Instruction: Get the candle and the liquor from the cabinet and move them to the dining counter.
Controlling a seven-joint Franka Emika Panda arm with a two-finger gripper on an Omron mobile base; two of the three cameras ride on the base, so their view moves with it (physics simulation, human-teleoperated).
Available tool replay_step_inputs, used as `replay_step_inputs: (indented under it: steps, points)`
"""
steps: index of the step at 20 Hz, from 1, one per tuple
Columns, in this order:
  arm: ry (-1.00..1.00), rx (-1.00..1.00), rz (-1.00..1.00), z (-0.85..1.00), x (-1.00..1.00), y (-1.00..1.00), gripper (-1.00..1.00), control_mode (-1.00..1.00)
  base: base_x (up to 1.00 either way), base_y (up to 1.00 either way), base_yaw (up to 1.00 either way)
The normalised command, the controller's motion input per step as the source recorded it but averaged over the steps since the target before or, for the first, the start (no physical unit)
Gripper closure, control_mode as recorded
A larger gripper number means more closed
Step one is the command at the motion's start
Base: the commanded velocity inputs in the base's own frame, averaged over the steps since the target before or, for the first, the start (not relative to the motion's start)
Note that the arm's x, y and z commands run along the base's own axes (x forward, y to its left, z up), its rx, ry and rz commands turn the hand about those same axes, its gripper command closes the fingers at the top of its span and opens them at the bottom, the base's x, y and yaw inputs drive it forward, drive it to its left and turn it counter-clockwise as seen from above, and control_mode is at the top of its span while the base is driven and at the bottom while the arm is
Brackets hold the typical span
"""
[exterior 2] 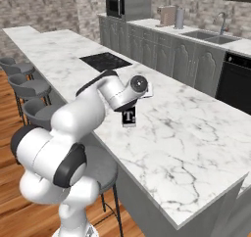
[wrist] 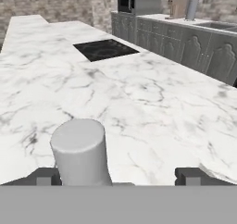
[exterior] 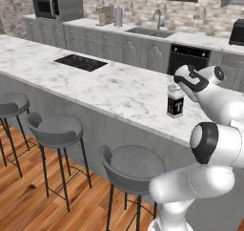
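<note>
One long white grey-veined marble dining counter (exterior: pixel 95 82) ran across the room, with a flat black cooktop (exterior: pixel 81 62) set into it and four round grey bar stools (exterior: pixel 57 130) standing along its near side. Behind it stood the grey kitchen units with a steel sink (exterior: pixel 150 32) and a black microwave (exterior: pixel 46 6) against the brick wall. The white robot arm reached over the counter edge. Its two-finger gripper (wrist: pixel 119 176) was at the neck of the square pale glass liquor bottle with a black label (exterior: pixel 175 103), which stood upright on the counter near the edge. In the hand view the grey stopper (wrist: pixel 79 150) rose between the dark fingertips (wrist: pixel 44 176), and the jaws were spread wide, not pressing the bottle.
</note>
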Motion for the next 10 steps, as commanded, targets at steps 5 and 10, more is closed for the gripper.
replay_step_inputs:
  steps: [5,10]
  points:
    - [0.01,0.0,0.0,0.61,-0.08,0.01,-1.0,-1.0,0.0,0.0,0.0]
    - [0.02,0.0,0.0,0.75,-0.01,0.02,-1.0,-1.0,0.0,0.0,0.0]
